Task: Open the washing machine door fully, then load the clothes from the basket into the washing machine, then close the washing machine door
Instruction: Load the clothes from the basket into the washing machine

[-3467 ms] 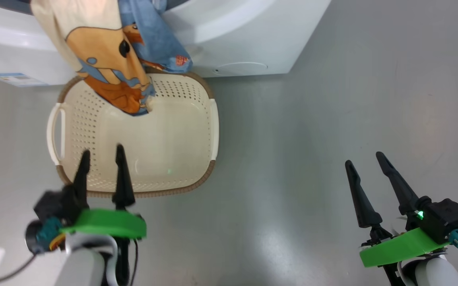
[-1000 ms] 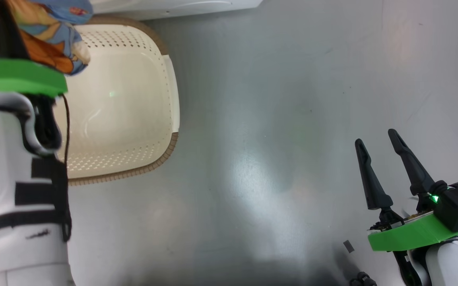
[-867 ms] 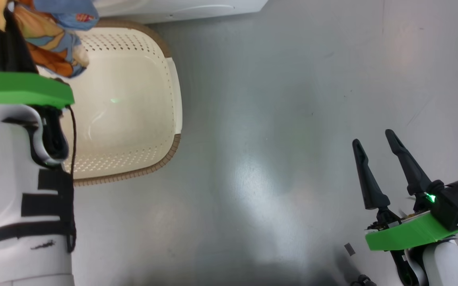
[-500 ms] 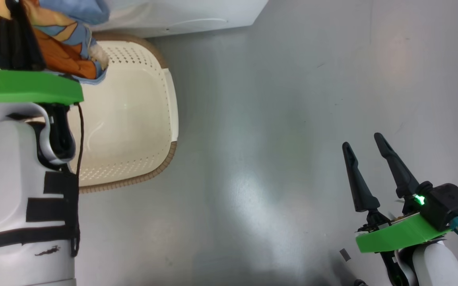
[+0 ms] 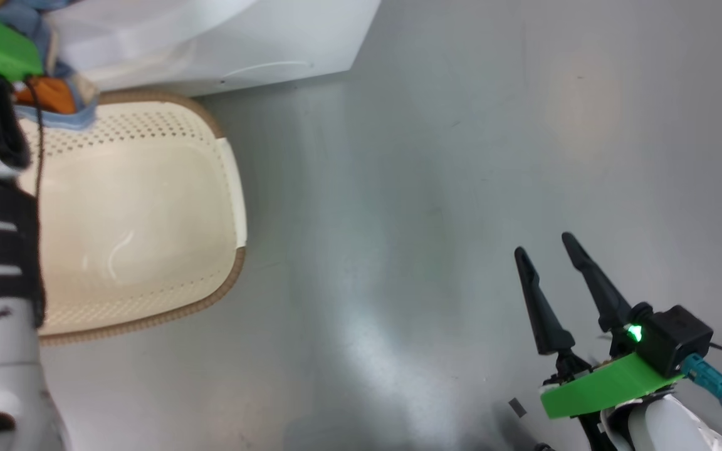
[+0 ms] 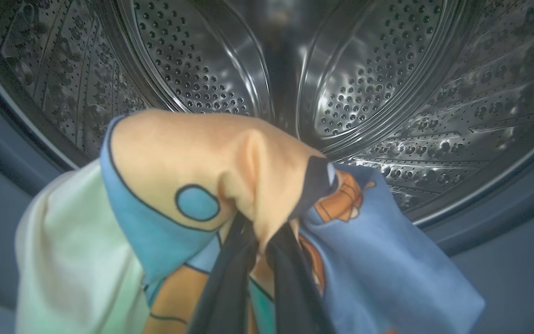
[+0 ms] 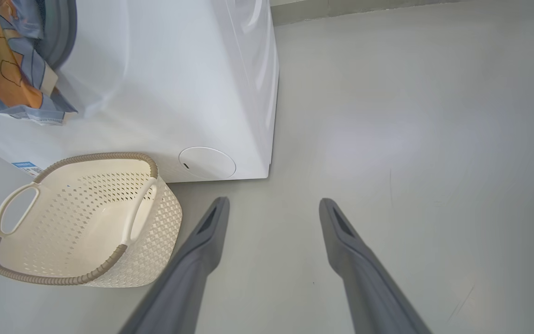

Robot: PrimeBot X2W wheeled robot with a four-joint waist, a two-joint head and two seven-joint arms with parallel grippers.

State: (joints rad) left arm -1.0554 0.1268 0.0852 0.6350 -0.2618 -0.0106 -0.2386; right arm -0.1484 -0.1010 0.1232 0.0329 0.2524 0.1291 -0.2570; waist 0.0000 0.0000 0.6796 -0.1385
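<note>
The clothes [image 6: 230,185] are up out of the basket [image 5: 229,188] and at the washing machine [image 6: 364,93] mouth.
Your left hand [image 6: 262,232] is clenched on a fold of the cloth, facing the steel drum. Seconds ago it hovered released at the basket's near rim. In the head view the cloth sits at 10 o'clock, the bare basket at 9, and your right hand [image 5: 544,244], released and idle, at 4. Judgement: loading is nearly done. Push in, let go, then close up.
</note>
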